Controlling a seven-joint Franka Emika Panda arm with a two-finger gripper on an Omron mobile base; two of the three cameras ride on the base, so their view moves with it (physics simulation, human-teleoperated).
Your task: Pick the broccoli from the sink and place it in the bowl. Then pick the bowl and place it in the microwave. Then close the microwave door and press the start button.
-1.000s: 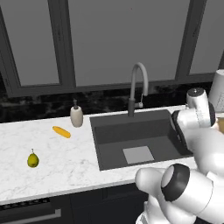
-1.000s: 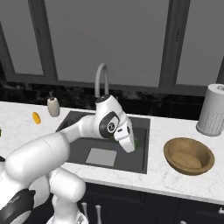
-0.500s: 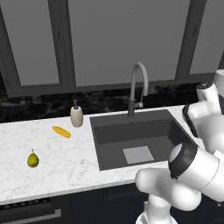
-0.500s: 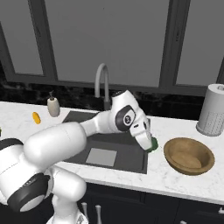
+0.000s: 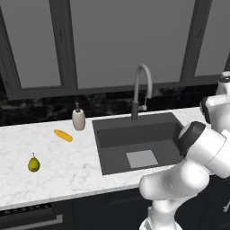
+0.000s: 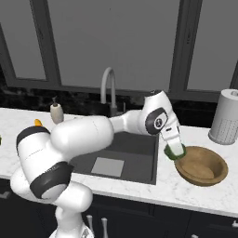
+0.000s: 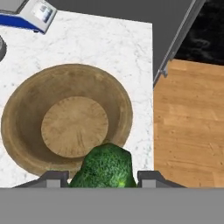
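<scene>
Green broccoli (image 7: 105,168) sits clamped between the half-open fingers (image 7: 55,178) of the gripper (image 6: 174,151), just over the near rim of the wooden bowl (image 7: 65,127). Released this early, it could strike the rim and roll onto the counter (image 7: 109,48). A paper-towel roll (image 6: 226,117) stands beyond the bowl; nothing blocks the way.
</scene>
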